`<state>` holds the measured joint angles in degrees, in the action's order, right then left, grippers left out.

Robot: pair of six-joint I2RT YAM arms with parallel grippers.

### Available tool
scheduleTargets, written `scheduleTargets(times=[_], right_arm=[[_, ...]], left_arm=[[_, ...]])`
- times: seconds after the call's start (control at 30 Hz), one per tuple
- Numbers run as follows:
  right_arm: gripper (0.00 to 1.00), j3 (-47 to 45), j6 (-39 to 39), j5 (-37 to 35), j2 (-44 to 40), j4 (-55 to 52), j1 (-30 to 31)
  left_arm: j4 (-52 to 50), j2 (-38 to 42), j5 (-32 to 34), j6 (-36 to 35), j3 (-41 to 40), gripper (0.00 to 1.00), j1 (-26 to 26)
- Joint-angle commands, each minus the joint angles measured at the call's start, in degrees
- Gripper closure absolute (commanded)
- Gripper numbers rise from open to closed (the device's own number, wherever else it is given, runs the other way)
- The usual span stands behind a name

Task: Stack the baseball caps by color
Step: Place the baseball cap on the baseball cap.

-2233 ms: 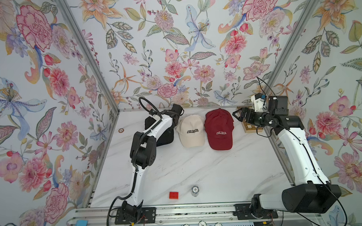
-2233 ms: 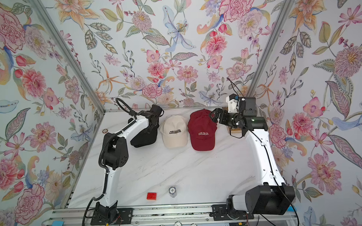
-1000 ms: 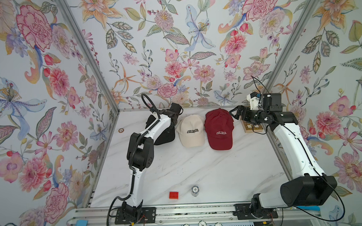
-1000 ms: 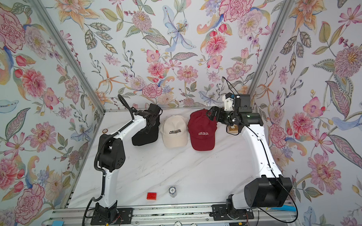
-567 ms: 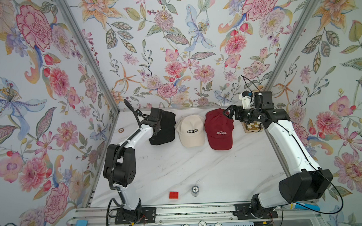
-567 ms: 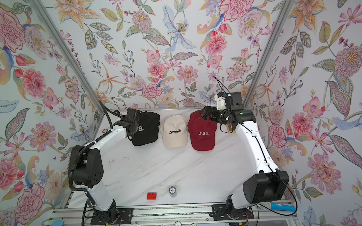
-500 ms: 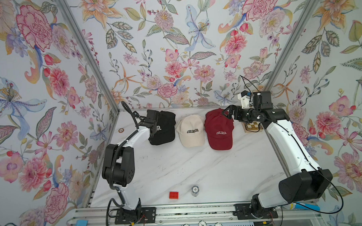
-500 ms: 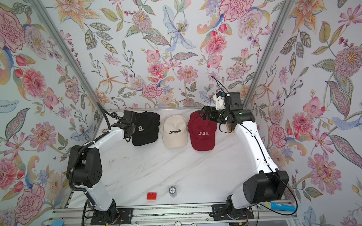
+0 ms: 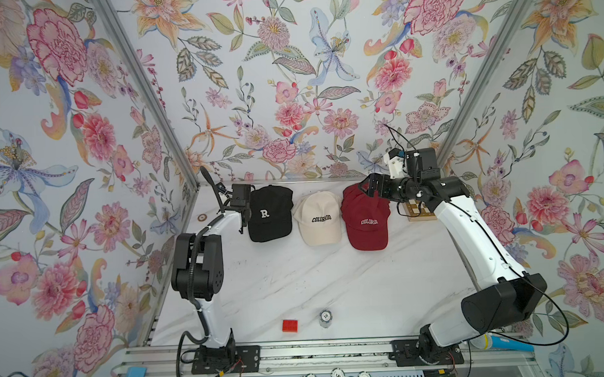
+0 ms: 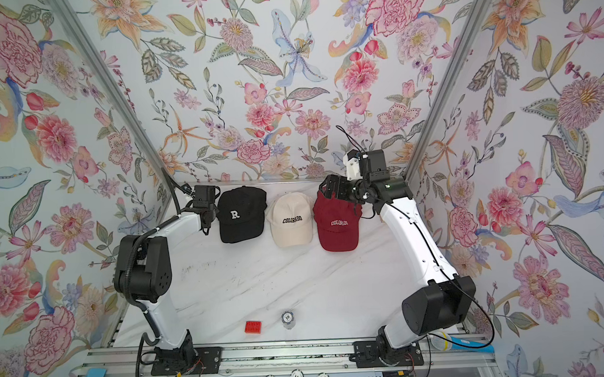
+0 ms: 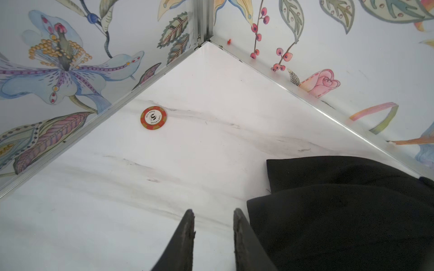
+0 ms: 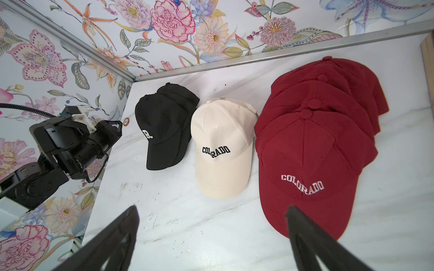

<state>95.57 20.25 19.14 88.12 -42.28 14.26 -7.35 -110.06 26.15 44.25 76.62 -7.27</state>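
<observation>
An orange poker chip (image 11: 153,117) lies alone on the white marble counter (image 9: 331,281) near the corner of the flowered walls, ahead of the left end effector (image 11: 213,212) and well apart from it. That end effector sits low over the counter with its two fingers a narrow gap apart and nothing between them. The black caps (image 9: 270,214), nested with a white "R" on the front, lie just beside it on its inner side. In the left wrist view the black fabric comes up close to one finger (image 11: 242,234), but whether they touch cannot be told. Next come the cream caps (image 9: 319,218) with black "COLORADO", close beside the black ones. After them lie the dark red caps (image 9: 365,221), overlapped so their crowns step back toward the rear wall. The right end effector (image 12: 211,208) hangs above the rear of this red stack, fingers spread wide and empty, all three piles lying out in front of it. Behind its wrist a small chequered wooden board (image 9: 419,209) rests against the side wall. A red brick (image 9: 290,325) and a chip stack (image 9: 325,318) sit at the counter's near edge, well apart from both end effectors.
</observation>
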Motion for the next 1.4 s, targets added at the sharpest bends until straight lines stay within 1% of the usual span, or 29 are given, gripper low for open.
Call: scheduleTargets(times=[0.0, 0.17, 0.37, 0.6, 0.73, 1.07, 1.37], right_arm=[[0.01, 2.0, 1.4, -2.1, 0.5, -0.3, 0.7], [0.01, 2.6, 1.9, -2.6, 0.8, -0.3, 1.1], [0.01, 2.3, 2.2, -2.9, 0.7, -0.3, 1.4], [0.01, 1.3, 2.3, -3.3, 0.5, -0.3, 1.7], [0.01, 0.5, 2.5, -3.5, 0.2, -0.3, 2.2], [0.01, -1.4, 2.7, -4.6, -1.1, -0.3, 2.5], [0.01, -1.8, 2.7, -4.8, -1.1, -0.3, 2.7]], left_arm=[[3.0, -1.8, -2.4, -2.6, 2.5, 0.70, 0.0], [5.5, -3.0, -5.2, -3.1, 3.2, 0.71, 0.0], [9.3, -2.8, -10.2, -2.7, 0.7, 0.74, -0.3], [11.4, -2.8, -13.6, -2.1, -1.6, 0.77, -1.7], [11.6, -2.7, -14.2, -1.6, -2.5, 0.79, -2.8], [12.8, -1.0, -14.6, -0.7, -6.3, 0.79, -6.1], [11.4, -0.2, -13.1, -1.1, -8.9, 0.80, -9.2]])
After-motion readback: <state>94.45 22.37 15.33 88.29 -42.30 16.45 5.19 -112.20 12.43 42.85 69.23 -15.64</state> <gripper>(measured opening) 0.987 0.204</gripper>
